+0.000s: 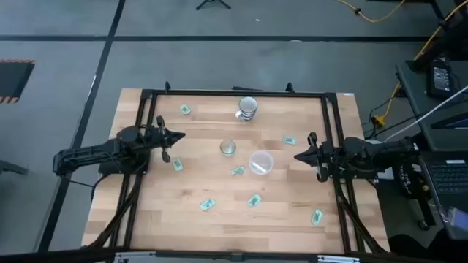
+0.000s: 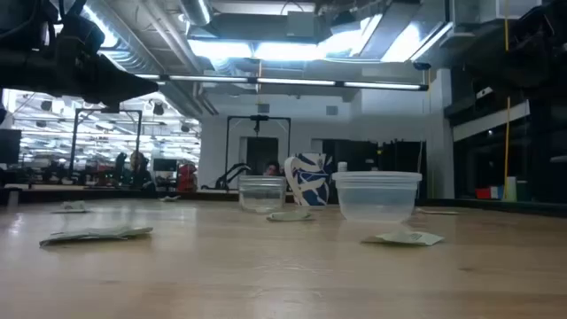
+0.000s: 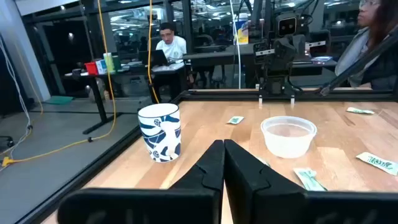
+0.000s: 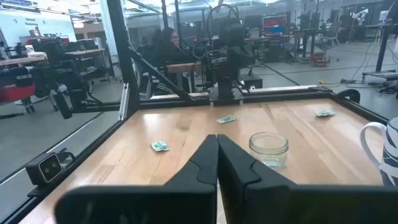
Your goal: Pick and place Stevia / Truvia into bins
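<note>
Several light green Stevia packets lie flat on the wooden table, among them one near my left gripper, one near my right gripper, one between the cups and one nearer the front. The narrow clear glass and the wider translucent white cup stand upright mid-table. My left gripper hovers at the table's left side, shut and holding nothing. My right gripper hovers at the right side, also shut and holding nothing.
A white mug with blue bands stands near the far edge. A black frame runs around the table. More packets lie near the far left and the front right. People sit in the room beyond the table.
</note>
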